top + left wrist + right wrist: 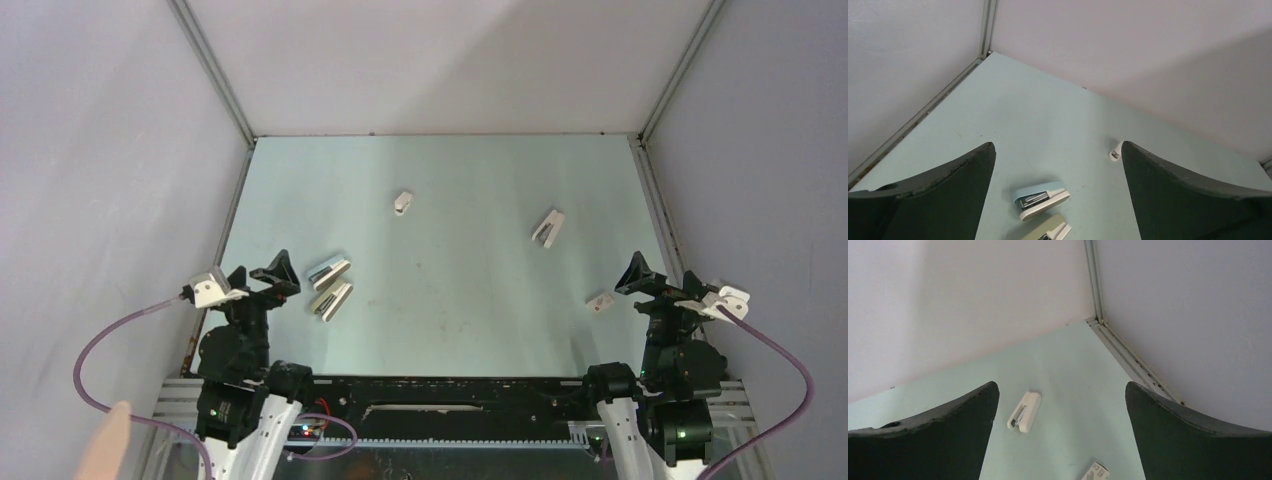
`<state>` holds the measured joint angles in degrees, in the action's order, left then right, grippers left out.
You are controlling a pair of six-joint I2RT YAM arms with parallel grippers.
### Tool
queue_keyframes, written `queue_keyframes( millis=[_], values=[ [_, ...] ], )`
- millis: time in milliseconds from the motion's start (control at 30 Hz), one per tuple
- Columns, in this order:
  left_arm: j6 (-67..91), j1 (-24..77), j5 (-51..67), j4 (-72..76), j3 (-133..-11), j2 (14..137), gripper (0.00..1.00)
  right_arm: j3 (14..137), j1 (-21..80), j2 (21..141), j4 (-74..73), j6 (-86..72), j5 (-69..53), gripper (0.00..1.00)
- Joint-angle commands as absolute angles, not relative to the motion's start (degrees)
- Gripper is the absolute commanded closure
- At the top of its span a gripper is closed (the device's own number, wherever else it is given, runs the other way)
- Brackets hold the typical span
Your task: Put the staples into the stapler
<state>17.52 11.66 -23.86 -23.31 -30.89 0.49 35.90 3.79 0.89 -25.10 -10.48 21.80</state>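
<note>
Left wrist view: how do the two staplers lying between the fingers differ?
The blue-topped stapler has a pale blue top over a white base; the cream stapler has a cream top. The blue-topped stapler is wholly in frame, with metal showing at its left end; the cream stapler is cut off by the bottom edge. Both lie on the table, side by side and roughly parallel, apart from the open left gripper.

The small white box [1095, 472], nearer than the stapler [1024, 411] and to its right, is cut by the right wrist view's bottom edge; its print is unreadable. Well left of the stapler, the beige bar [1048, 231] is cut likewise in the left wrist view, where a finger [1168, 192] of the left gripper [1058, 145] partly hides the white stub [1115, 151].
</note>
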Motion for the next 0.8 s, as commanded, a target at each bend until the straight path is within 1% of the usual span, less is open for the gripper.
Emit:
queue_keyframes(
  millis=[0,233,333,567,667,767],
  values=[
    [16.9,13.4,-24.7,-22.4,-31.7,-1.2,0.0,36.4,3.3,-3.5,-24.0,-9.2,20.6,0.01],
    [16.9,15.2,-25.3,-23.2,-32.0,-0.4,0.0,37.8,3.4,-0.3,-25.5,-10.9,19.6,0.01],
    [17.1,16.0,-25.2,-23.3,-32.0,1.2,0.0,40.6,3.6,5.5,-28.7,-13.1,18.7,0.01],
    [19.3,19.2,-26.8,-25.7,-33.0,5.5,0.0,47.4,3.4,23.4,-40.5,-23.1,17.8,0.01],
    [20.2,20.7,-26.4,-28.8,-34.3,9.0,0.0,51.8,3.1,32.7,-47.3,-26.6,15.0,0.01],
    [20.0,22.6,-25.9,-31.5,-35.2,13.1,0.0,55.0,2.6,42.4,-53.7,-33.7,13.5,0.01]
  ],
)
